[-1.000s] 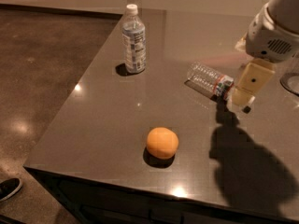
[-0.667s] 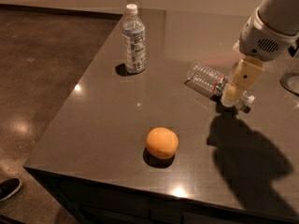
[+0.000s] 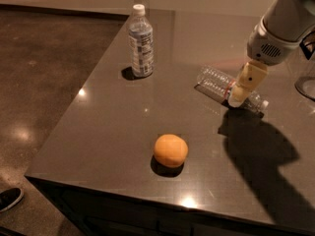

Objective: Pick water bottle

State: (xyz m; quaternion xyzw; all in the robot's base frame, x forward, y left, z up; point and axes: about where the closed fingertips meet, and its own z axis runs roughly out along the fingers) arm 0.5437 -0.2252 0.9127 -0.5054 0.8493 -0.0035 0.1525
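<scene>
**Visitor:** Where is your gripper?

**Me:** My gripper [image 3: 237, 100] hangs low over the right part of the table [image 3: 113, 132], right at the water bottle [image 3: 215, 80]. From here it crosses the bottle near the red-orange label band, toward the cap end. Whether it is open or closed I cannot tell, nor whether it touches the plastic.

**Visitor:** And how does the bottle lie?

**Me:** On its side on the tabletop, base pointing up-left and cap down-right, poking out just past my gripper.

**Visitor:** What is the surface like?

**Me:** Dark, smooth and glossy, with small light spots reflected in it. My arm throws a broad shadow [image 3: 261, 151] across the near right part. To the left the table drops off to a speckled brown floor [image 3: 44, 58], where the tip of a dark shoe [image 3: 9, 199] shows at the bottom corner.

**Visitor:** Is anything else around?

**Me:** A taller bottle [image 3: 141, 43] with a white cap stands upright toward the far left, well apart. An orange [image 3: 171, 150] sits near the front edge, also well apart. Neither is in my way.

**Visitor:** Has anything changed in the last second?

**Me:** My gripper has come left, from beside the cap end to over the bottle. The bottle, the orange and the tall bottle have stayed put.
</scene>
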